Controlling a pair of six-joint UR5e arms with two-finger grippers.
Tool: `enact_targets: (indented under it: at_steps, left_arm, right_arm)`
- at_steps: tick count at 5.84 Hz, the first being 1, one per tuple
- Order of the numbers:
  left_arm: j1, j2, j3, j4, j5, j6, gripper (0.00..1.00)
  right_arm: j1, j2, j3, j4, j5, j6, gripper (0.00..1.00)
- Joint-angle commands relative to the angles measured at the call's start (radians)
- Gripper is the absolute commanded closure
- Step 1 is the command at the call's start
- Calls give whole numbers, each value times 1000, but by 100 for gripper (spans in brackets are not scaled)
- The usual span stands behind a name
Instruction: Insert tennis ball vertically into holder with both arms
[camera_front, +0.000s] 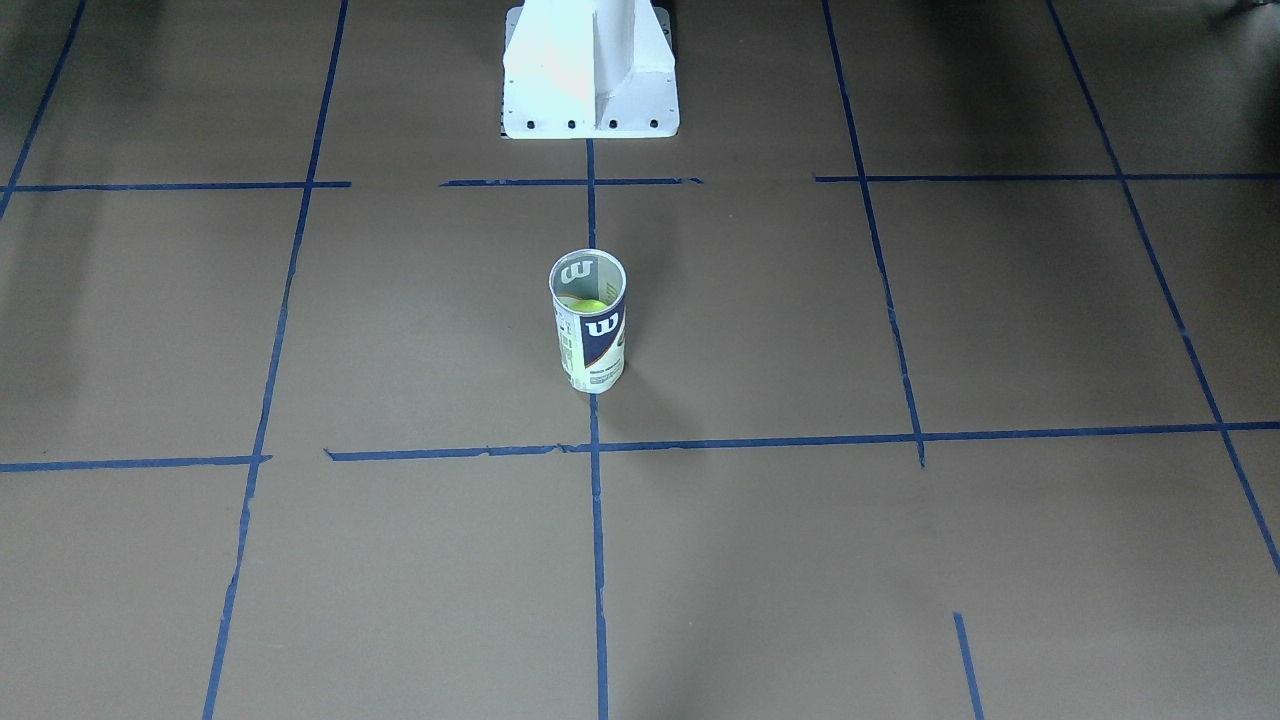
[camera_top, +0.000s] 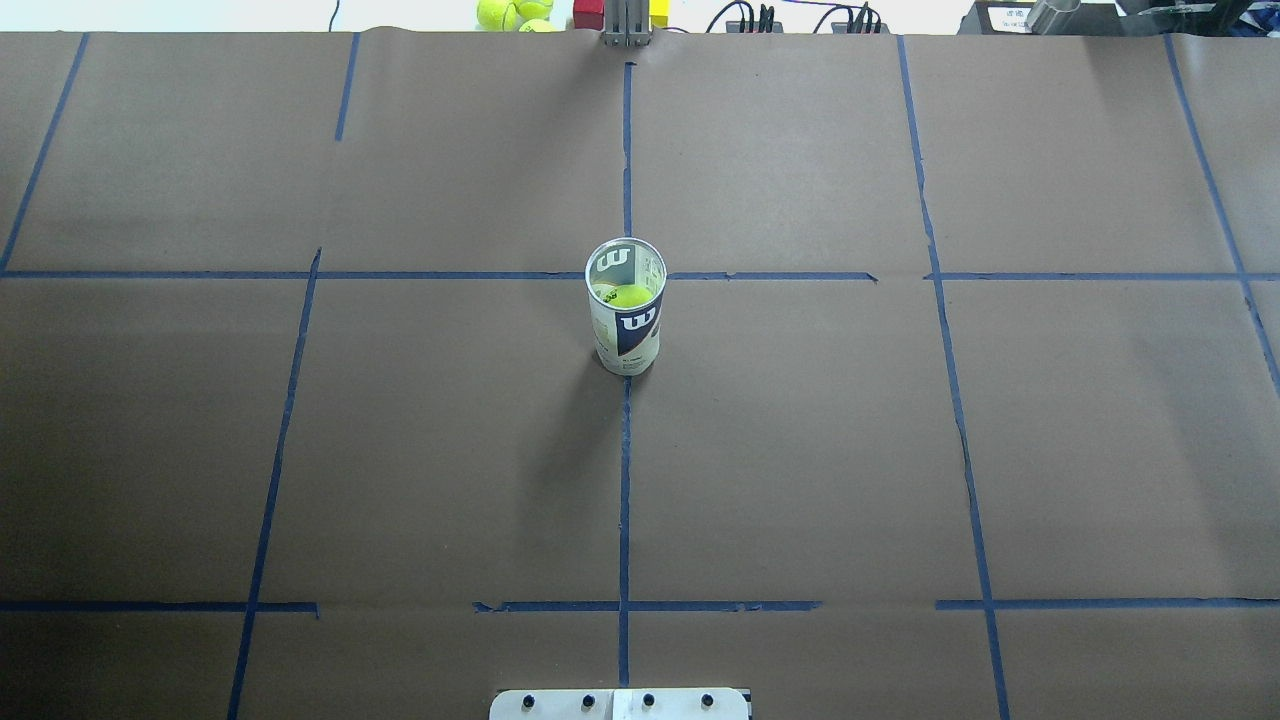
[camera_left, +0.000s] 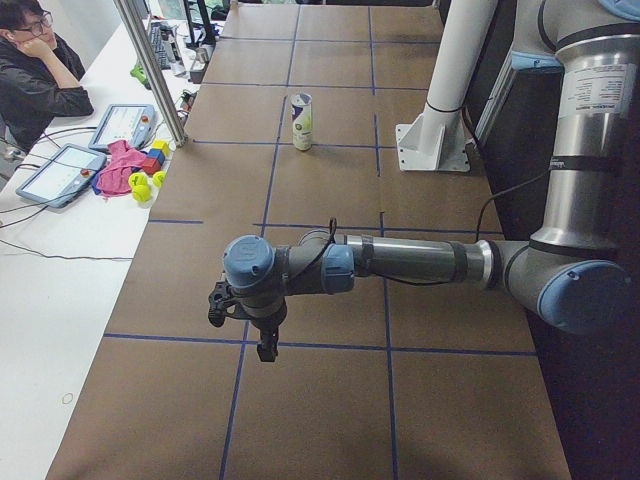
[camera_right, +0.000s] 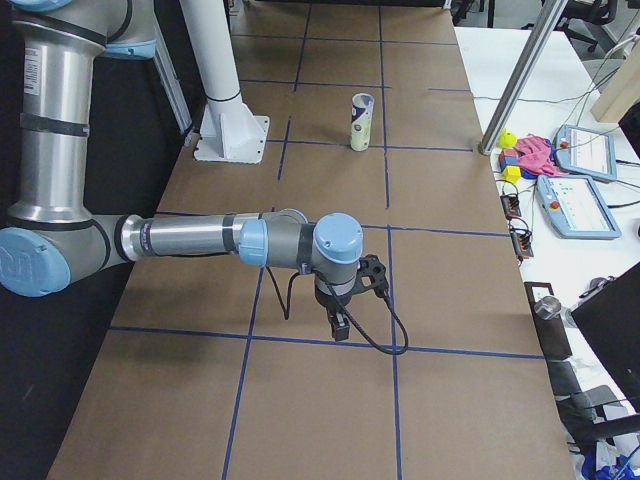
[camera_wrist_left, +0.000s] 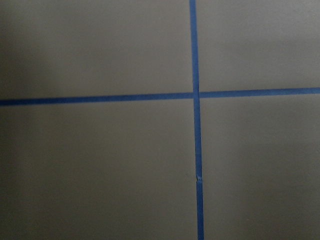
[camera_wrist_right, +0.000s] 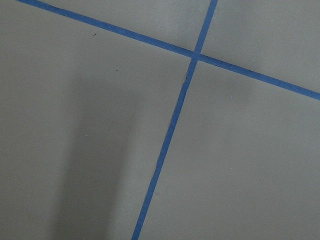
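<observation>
The holder (camera_front: 588, 320) is a clear tube with a navy and white "W" label. It stands upright at the table's middle and also shows in the overhead view (camera_top: 625, 305). A yellow tennis ball (camera_top: 630, 296) sits inside it near the top. My left gripper (camera_left: 262, 345) shows only in the exterior left view, far from the tube (camera_left: 301, 121), above the brown paper. My right gripper (camera_right: 340, 328) shows only in the exterior right view, also far from the tube (camera_right: 361, 121). I cannot tell whether either gripper is open or shut. Both wrist views show only paper and blue tape.
The white pedestal base (camera_front: 590, 70) stands at the robot's side of the table. Loose tennis balls (camera_top: 505, 12) and coloured blocks lie beyond the far edge. A seated operator (camera_left: 35, 70), tablets (camera_left: 60, 172) and a metal post (camera_left: 150, 70) are along that side.
</observation>
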Motion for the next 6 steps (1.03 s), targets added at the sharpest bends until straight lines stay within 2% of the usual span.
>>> enact_targets:
  at_steps: [1, 6]
  left_arm:
    - [5, 47, -18, -58, 7, 8, 0]
    - [10, 60, -18, -57, 7, 8, 0]
  right_arm:
    - [0, -4, -3, -1, 2, 1, 0]
    - [-2, -4, -12, -1, 17, 0, 0]
